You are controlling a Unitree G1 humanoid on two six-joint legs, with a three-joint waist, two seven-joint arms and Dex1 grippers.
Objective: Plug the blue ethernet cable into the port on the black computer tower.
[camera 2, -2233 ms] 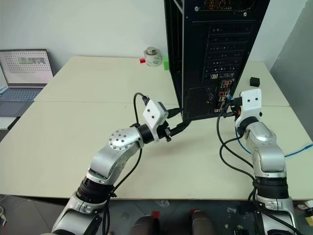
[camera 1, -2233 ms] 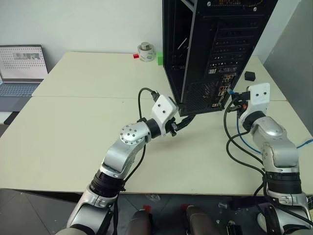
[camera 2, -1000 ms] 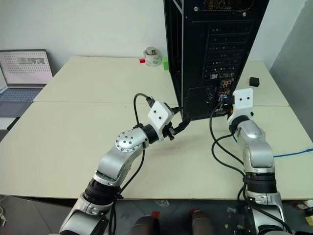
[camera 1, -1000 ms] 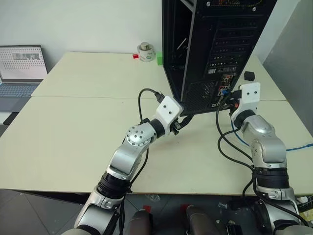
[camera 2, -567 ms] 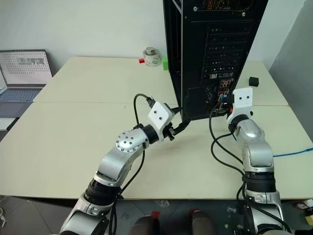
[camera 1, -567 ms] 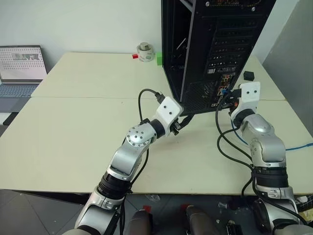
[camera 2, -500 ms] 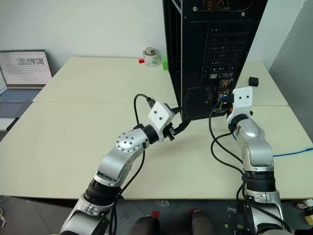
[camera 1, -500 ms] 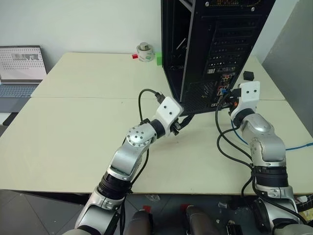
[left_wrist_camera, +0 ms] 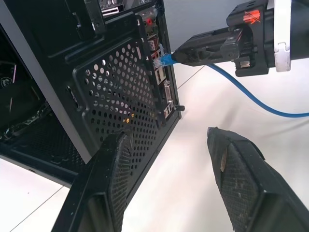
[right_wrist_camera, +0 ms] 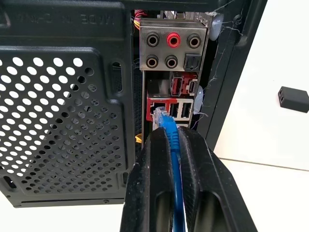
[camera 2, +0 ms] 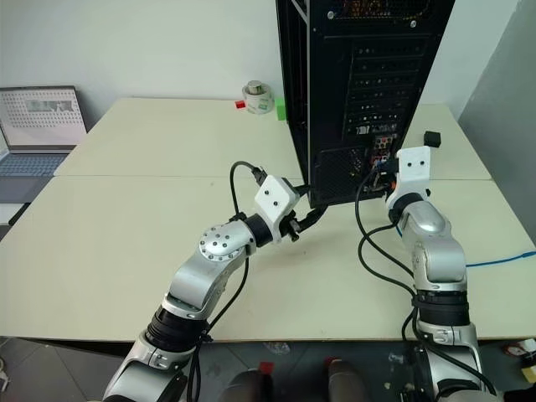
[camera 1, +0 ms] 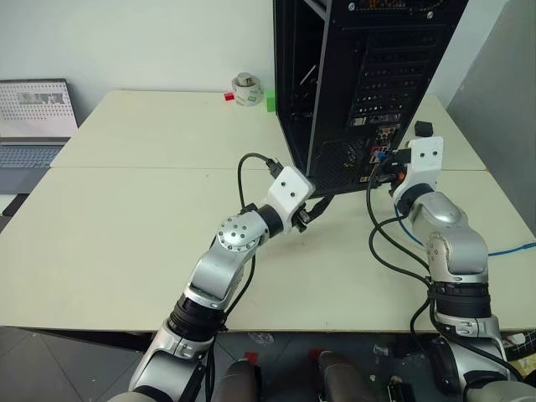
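the limp blue ethernet cable (right_wrist_camera: 170,126) is pinched just behind its brittle plug by the right tool (right_wrist_camera: 175,145), at the port (right_wrist_camera: 155,104); the left tool (left_wrist_camera: 169,154) is spread.

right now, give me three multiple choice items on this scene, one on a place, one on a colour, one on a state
1. Where is the plug end of the blue ethernet cable?
A. lying beside the laptop
B. at the connector cluster on the back of the black computer tower
C. hanging off the table edge

2. What colour is the small block on the table behind the right arm?
A. black
B. yellow
C. white

3. How does the right end effector stand?
A. wide open, empty
B. shut on the cable
C. shut on a screwdriver

Answers:
1 B, the right wrist view shows the plug tip at the port.
2 A, the block is black.
3 B, its fingers pinch the blue cord.
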